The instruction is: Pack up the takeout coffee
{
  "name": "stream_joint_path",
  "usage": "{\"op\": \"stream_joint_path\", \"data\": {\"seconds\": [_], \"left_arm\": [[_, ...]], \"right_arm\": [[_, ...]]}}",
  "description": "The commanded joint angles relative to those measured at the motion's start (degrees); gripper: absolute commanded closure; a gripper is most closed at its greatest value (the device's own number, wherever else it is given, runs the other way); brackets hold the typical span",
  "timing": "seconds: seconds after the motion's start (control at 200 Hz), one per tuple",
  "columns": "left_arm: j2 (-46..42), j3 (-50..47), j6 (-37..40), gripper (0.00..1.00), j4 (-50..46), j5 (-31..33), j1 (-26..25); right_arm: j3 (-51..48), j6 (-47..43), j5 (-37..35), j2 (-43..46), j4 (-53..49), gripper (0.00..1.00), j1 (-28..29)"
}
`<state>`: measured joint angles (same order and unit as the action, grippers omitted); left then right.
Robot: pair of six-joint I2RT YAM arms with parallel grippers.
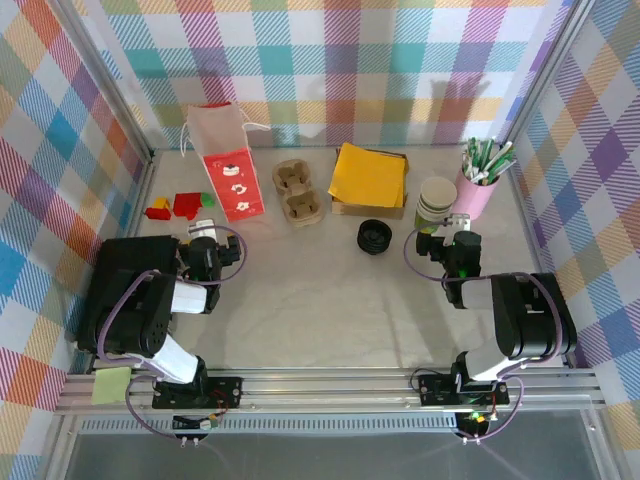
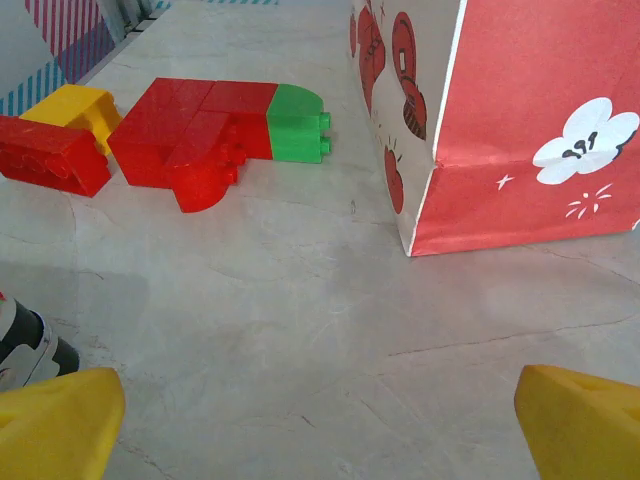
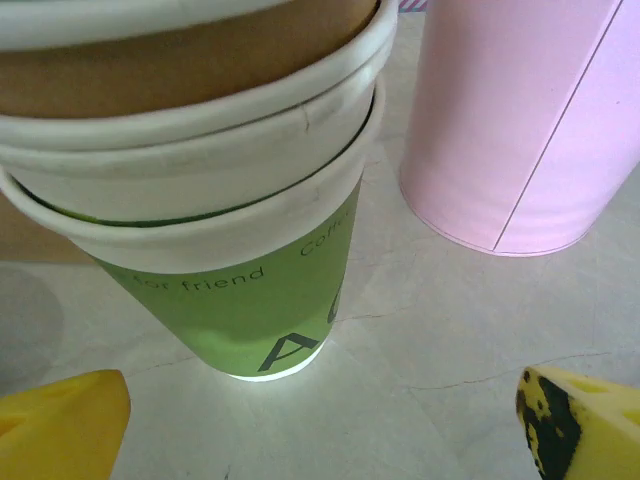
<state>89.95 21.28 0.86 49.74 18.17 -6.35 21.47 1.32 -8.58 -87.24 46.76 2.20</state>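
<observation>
The surface is pale and stone-veined, with plaid walls on three sides. At ten o'clock lies one cluster of red, yellow and green blocks. The left fingers are spread wide and empty just short of it. One red bag stands at eleven, one carrier at twelve and one napkin stack at one. The black lid sits right of centre. At two, the green cup is the bottom of a nest of at least three. The right fingers gape empty before it, and one pink cup stands just beside.

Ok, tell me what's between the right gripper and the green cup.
Bare tabletop, nothing else: the right wrist view shows the green cup standing just ahead of the open right gripper.
</observation>
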Motion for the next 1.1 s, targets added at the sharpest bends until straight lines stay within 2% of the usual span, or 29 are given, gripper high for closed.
{"op": "stream_joint_path", "data": {"seconds": [0.0,0.42,0.65,0.775,0.885,0.95,1.095], "left_arm": [[0.6,1.1,-0.7,0.0,2.2,0.9,-0.7],[0.5,0.8,-0.6,0.0,2.5,0.9,-0.7],[0.0,-2.4,1.0,0.0,8.4,1.4,-1.9],[-2.9,-3.6,1.0,0.0,8.5,2.3,-2.2],[-9.0,-3.5,0.5,0.0,2.4,5.0,-2.8],[-13.8,-3.2,-0.9,0.0,-3.6,6.7,-3.2],[-26.1,-2.8,-2.4,0.0,-14.0,10.4,-6.1]], "right_arm": [[1.3,1.1,-0.5,-0.6,2.1,0.01,-0.2],[1.3,1.1,-0.5,-0.5,2.2,0.01,-0.2],[0.1,1.1,-0.5,-0.2,4.0,0.01,-0.2],[-2.7,1.1,-0.5,0.9,8.2,0.01,-0.2],[-4.6,0.7,0.2,4.2,9.2,0.01,-0.2],[-4.3,1.8,-1.8,8.6,4.3,0.01,-0.2],[1.2,6.8,-6.4,21.7,-20.5,0.01,-0.3]]}}
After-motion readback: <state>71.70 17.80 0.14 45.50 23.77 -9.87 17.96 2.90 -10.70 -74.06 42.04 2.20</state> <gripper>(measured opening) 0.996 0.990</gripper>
